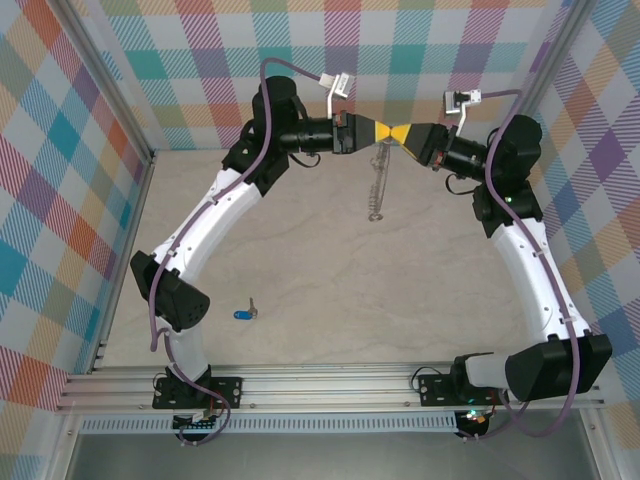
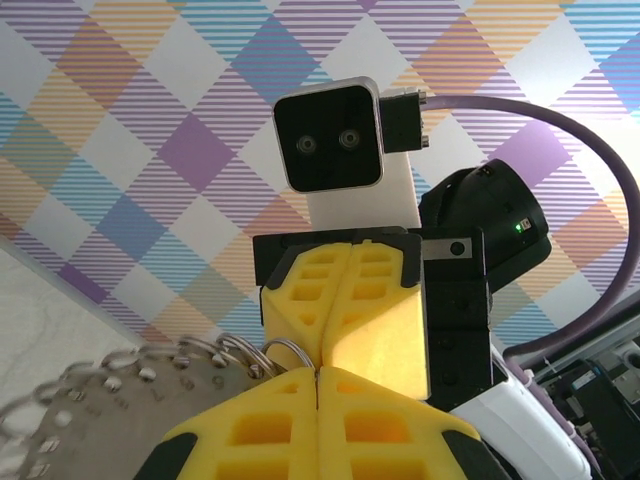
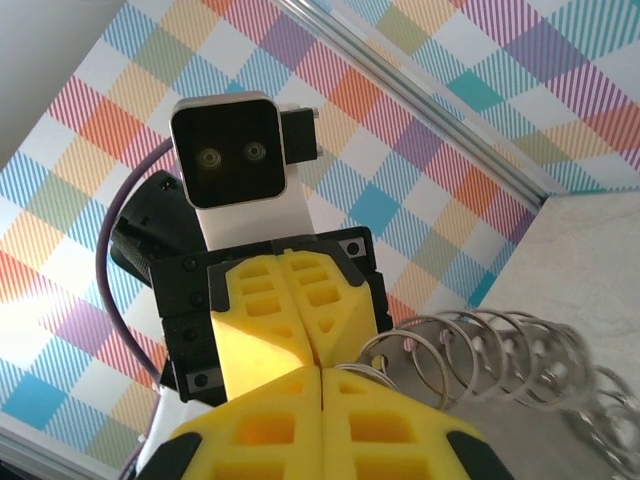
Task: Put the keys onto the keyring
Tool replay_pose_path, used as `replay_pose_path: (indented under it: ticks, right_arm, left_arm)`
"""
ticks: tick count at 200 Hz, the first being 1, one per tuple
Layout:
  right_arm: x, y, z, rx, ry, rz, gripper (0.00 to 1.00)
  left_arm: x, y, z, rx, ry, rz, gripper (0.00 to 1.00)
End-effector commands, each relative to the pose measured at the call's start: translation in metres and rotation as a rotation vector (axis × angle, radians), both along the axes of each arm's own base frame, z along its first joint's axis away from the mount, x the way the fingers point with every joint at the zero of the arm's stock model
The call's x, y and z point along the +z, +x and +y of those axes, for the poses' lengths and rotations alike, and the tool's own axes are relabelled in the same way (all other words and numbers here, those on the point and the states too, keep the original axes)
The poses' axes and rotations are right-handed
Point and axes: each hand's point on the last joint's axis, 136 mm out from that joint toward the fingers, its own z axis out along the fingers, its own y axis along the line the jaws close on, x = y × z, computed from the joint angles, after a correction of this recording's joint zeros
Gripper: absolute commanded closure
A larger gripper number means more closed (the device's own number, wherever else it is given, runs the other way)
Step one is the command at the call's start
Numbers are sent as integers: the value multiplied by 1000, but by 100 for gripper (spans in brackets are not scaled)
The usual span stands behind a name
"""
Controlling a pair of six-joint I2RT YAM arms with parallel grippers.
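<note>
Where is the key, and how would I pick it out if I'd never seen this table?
Look at the pale table, near its front edge, just right of the left arm at its lower black joint. The key lies flat on the surface there. It is tiny with a bright blue head, unlike the long grey keyring hanging farther back.

This is a robot test cell in a lab: plaid panels [image 1: 60, 150] wall the pale marbled tabletop [image 1: 330, 290] left, far and right, and an aluminium rail [image 1: 330, 385] at the near edge carries two white arms [image 1: 215, 225].
</note>
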Motion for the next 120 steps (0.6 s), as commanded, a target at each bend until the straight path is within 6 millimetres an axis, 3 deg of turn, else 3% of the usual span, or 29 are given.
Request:
replay_pose_path:
  ticks: [1, 32, 50, 89, 120]
  right_arm:
    - [12, -6, 3, 19, -4, -54, 100]
    - [15, -1, -1, -35, -4, -72, 100]
    - [21, 0, -4, -63, 9, -98, 100]
    - [43, 2, -11, -126, 68, -175, 100]
    - [60, 7, -16, -161, 122, -203, 100]
  left_arm:
    - [19, -5, 4, 2, -22, -62, 98]
    - [24, 12, 19, 141, -8, -59, 56]
    - [32, 19, 32, 224, -28, -65, 45]
    - [48, 19, 45, 274, -114, -36, 43]
    - [55, 19, 43, 250, -209, 13, 57]
